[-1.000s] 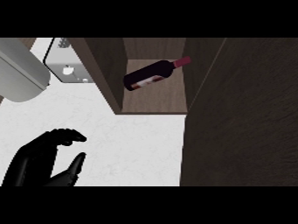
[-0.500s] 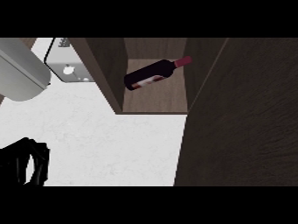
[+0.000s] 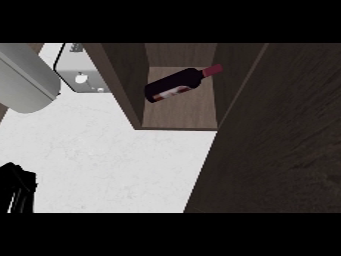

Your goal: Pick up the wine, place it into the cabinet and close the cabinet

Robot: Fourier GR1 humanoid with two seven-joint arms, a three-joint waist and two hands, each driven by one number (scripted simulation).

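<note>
wine [image 3: 174, 86] already lying on its side inside the cabinet [image 3: 179, 116], door [image 3: 284, 140] still open. your left hand [image 3: 7, 192] is low at the corner, can't tell its fingers. risk: door swing bumps the bottle.

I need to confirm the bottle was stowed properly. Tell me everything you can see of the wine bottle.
The dark glass wine bottle lies on its side inside the open brown wooden cabinet, resting on the shelf. It has a red cap at the neck end, pointing up and right in the view, and a pale label on its body. Its base sits near the cabinet's left wall. No hand touches it.
</note>
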